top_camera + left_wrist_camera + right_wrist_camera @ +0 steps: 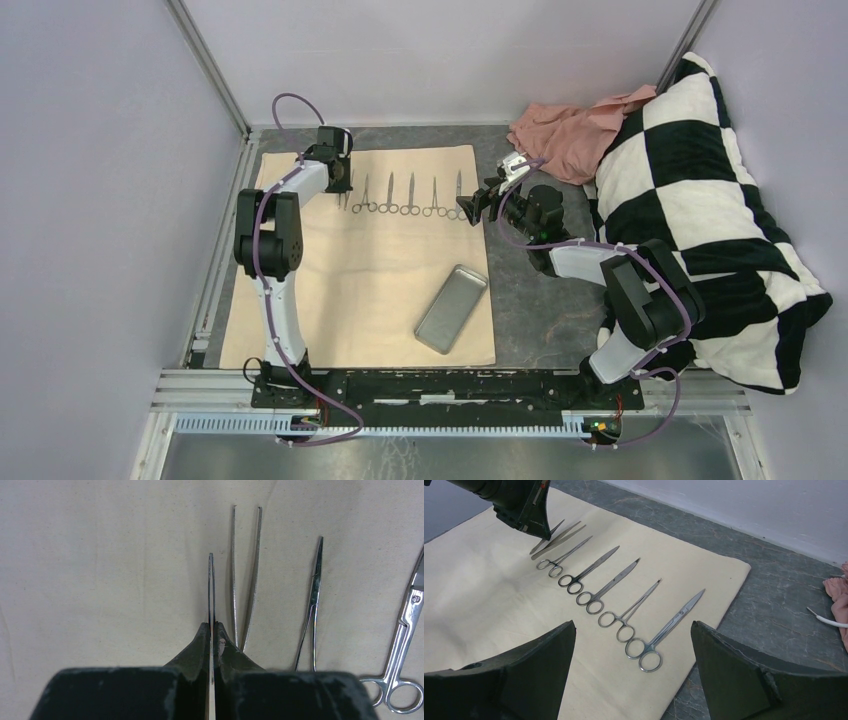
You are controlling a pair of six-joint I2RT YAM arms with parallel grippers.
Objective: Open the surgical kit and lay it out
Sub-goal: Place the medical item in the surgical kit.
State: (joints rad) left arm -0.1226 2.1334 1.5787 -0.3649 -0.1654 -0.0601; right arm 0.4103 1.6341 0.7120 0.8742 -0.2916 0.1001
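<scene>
Presently my left gripper (212,630) is pinched together on a slim silver steel instrument (211,580), seen edge-on above the beige rectangular cloth wrap (100,580). My right gripper (633,627) stands spread and empty above the right end of the row of silver scissor-handled instruments (614,587). The small rectangular steel tray (451,308) lies on the cloth's near right part.

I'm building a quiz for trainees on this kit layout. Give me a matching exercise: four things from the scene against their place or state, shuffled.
1. left gripper
2. right gripper
3. steel tray
4. pink cloth

A. open, near the instrument row's right end
B. bunched against the checkered pillow
C. shut on a slim instrument
D. lying slanted on the beige wrap

Pairs: 1-C, 2-A, 3-D, 4-B
</scene>
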